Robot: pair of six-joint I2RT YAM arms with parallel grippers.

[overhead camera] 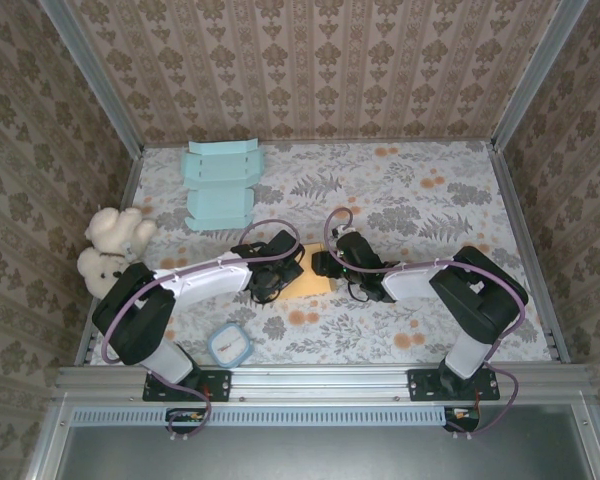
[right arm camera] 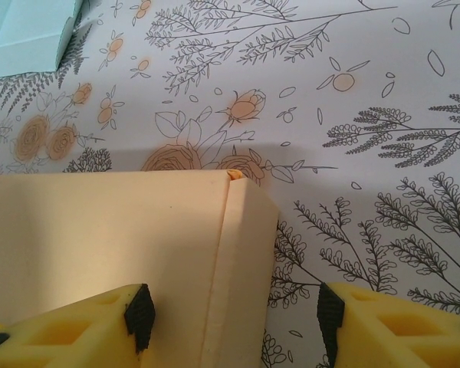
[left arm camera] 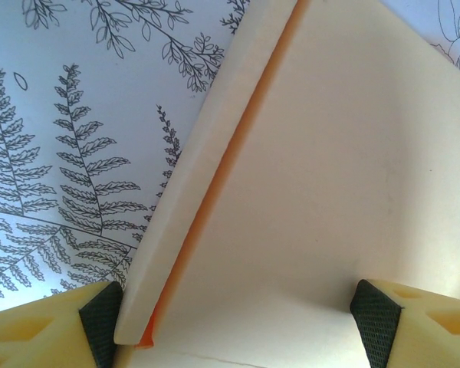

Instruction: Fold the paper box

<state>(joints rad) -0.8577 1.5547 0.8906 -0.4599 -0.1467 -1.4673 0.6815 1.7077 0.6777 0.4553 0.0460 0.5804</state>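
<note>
Yellow paper box toward tabletop centre: two side flaps creased, rest apparently unfolded. Spread, each straddling a flap: left jaws, right jaws.

The top camera looks down over the whole flower-printed tablecloth. Both wrist cameras face down, very near; all three share the pale yellow paper box, centre of the top frame.

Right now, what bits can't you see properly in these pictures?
Top view: left gripper and right gripper cover most of the yellow box.
Left wrist view: the yellow box runs off the frame edges.
Right wrist view: blue box cut by the corner.
Top view: blue-rimmed object too small to name.
</note>
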